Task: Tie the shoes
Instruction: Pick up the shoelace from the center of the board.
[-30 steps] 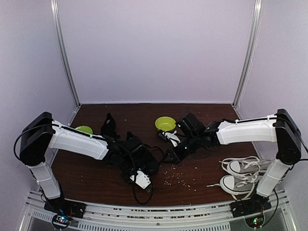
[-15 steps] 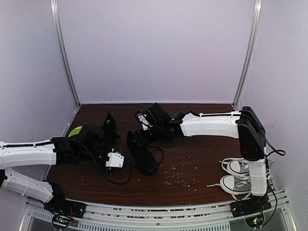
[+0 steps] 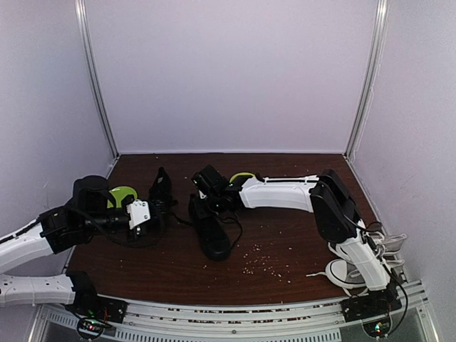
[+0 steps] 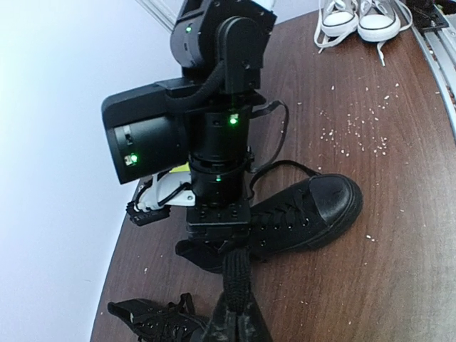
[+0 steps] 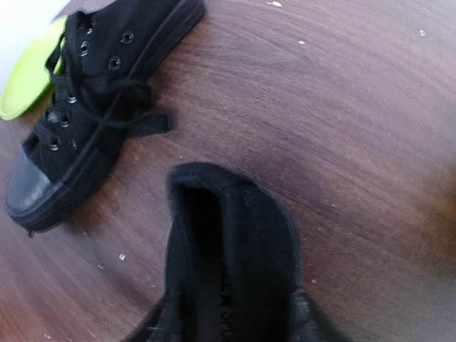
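The left gripper is shut with no lace in it. The right gripper is positioned over the central black shoe's heel; whether its jaws are parted cannot be told.

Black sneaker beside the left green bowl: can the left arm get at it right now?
Probably yes: the left gripper hangs right beside that sneaker, nothing between; it is shut on nothing and need only open first.
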